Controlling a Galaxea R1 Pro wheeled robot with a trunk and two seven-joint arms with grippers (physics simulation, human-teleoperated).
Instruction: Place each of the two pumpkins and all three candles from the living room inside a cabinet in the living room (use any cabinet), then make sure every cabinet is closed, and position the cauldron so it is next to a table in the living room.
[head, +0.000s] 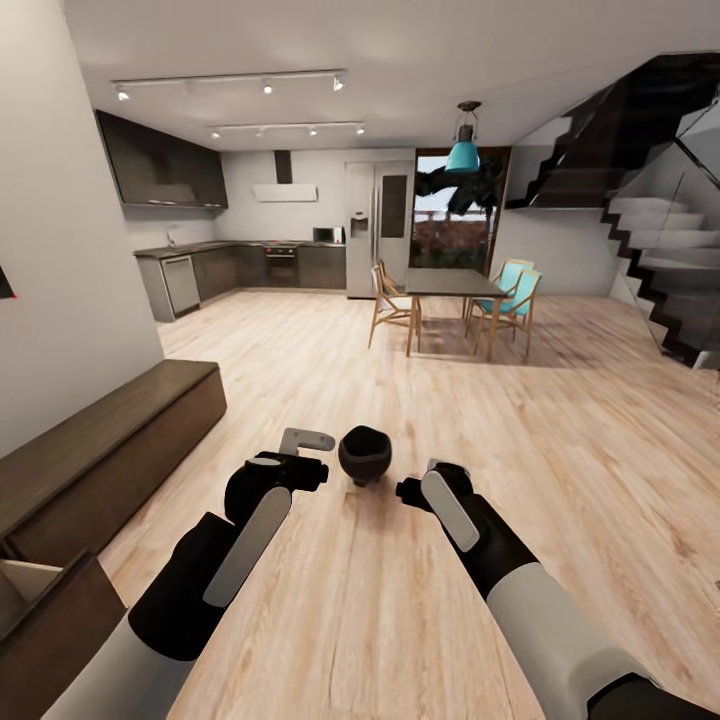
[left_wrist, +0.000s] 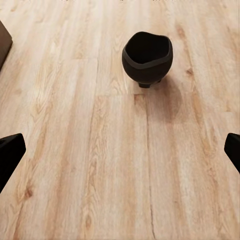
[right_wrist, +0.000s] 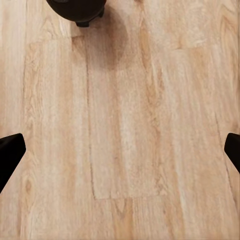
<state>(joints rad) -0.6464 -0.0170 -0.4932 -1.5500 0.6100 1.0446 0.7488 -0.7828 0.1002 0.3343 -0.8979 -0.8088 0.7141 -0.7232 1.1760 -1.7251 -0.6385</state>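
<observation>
We see the cauldron (head: 364, 454) standing upright on the pale wood floor (head: 560, 440), just ahead of both sets of fingers and between the two arms. It is small, black and round, its mouth open upward and empty inside as far as we can tell.

The left gripper (left_wrist: 120, 152) is spread wide, with nothing between the fingers; in the left wrist view the fingertips (left_wrist: 10, 155) show as dark shapes cut off at the frame's edges, and the cauldron (left_wrist: 147, 57) sits well beyond them, whole, resting on short feet and casting a soft shadow. In the head view the left gripper (head: 305, 452) lies just beside the pot but apart from it.

The right gripper (right_wrist: 120, 152) is equally wide and holds nothing. Beyond its fingertips (right_wrist: 10, 155) we make out only the cauldron's (right_wrist: 77, 10) underside and two feet; the rest is cut off. In the head view the right gripper (head: 412, 490) is largely hidden behind its own wrist.

Off beyond the left fingers runs the cabinet (head: 110, 440), long, low and dark brown; one drawer (head: 40, 610) nearest us stands pulled open, showing pale wood, though its contents are cut off. Far ahead stands a dining table (head: 455, 285) with chairs.
</observation>
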